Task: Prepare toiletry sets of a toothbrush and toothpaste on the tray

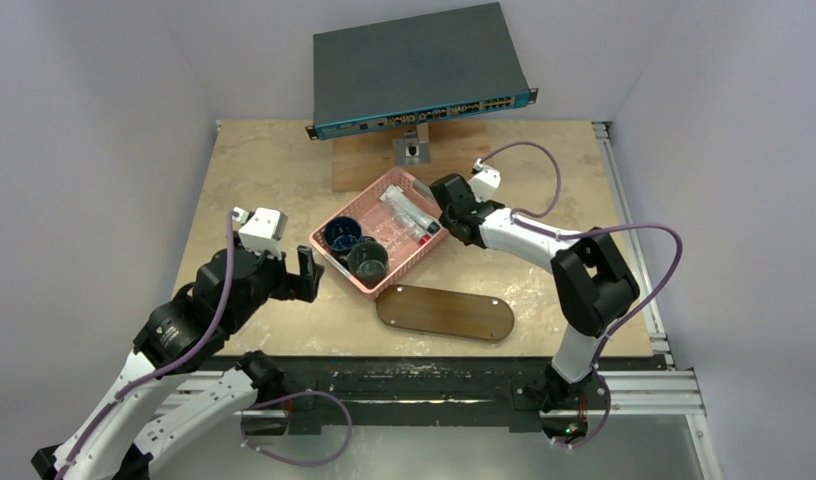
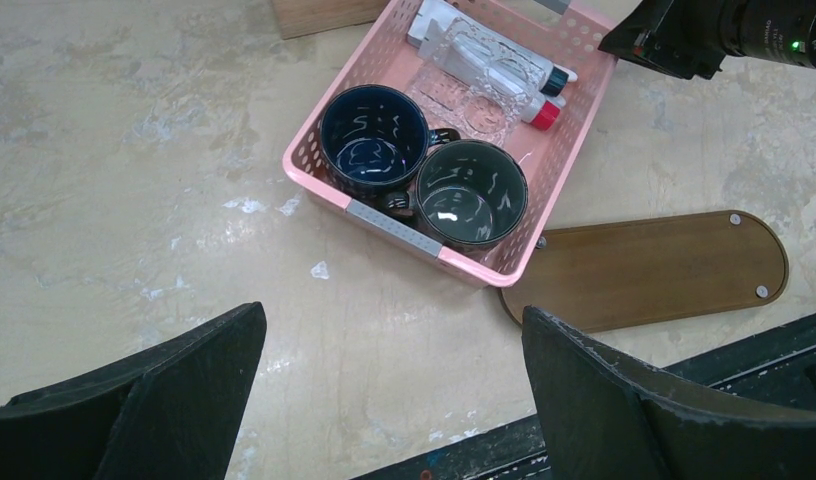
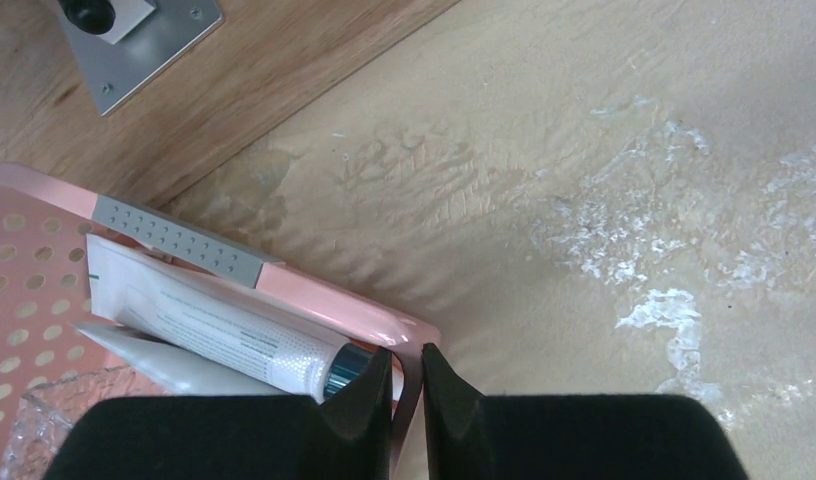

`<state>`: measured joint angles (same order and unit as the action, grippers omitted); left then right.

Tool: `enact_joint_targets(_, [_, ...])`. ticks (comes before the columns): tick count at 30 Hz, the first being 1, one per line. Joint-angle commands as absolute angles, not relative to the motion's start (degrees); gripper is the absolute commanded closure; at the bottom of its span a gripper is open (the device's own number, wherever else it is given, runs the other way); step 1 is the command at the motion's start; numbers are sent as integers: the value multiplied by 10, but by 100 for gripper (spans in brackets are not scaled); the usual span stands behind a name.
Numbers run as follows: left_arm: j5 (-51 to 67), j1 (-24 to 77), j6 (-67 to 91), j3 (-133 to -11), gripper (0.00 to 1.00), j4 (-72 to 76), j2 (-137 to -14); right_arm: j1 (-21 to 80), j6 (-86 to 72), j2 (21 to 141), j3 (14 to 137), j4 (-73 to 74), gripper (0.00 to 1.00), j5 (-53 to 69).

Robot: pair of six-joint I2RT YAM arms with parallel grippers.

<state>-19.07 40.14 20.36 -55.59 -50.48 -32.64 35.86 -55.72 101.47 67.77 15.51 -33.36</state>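
Right gripper [image 3: 408, 385] holds its jaws almost together astride the basket [image 3: 324, 302] rim, beside a toothpaste tube [image 3: 214, 325]; pinching or not, I cannot tell. Left gripper [image 2: 394, 400] hangs spread. This looks like the picking step: next, open the right gripper again.

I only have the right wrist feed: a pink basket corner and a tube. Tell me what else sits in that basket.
Observer: Two dark mugs stand side by side at the end of the pink basket, opposite the tubes.
Operator: Give me the tray's position.
Observer: The tray lies flat on the table just in front of the basket, toward the arm bases, with nothing on it.
Operator: Report the left arm.
Observer: The left gripper is open, off to the left of the basket, holding nothing.
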Motion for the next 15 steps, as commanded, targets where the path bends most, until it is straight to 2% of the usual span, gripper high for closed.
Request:
enact_joint_targets(1, [-185, 398, 197, -555, 1, -490, -324, 348, -535, 994, 660, 205, 95, -364])
enact_joint_targets(3, [-185, 397, 196, -555, 1, -490, -322, 348, -498, 990, 666, 199, 83, -362])
enact_joint_targets(5, [-185, 397, 196, -555, 1, -489, -321, 347, -463, 986, 669, 188, 76, -360])
enact_joint_targets(8, [-185, 397, 196, -555, 1, -489, -319, 346, -403, 982, 673, 167, 60, -355])
enact_joint_targets(13, [-183, 397, 196, -555, 1, -489, -318, 344, -291, 972, 676, 115, 45, -316])
enact_joint_targets(15, [-182, 398, 196, -555, 1, -489, -318, 339, -249, 965, 673, 86, 44, -282])
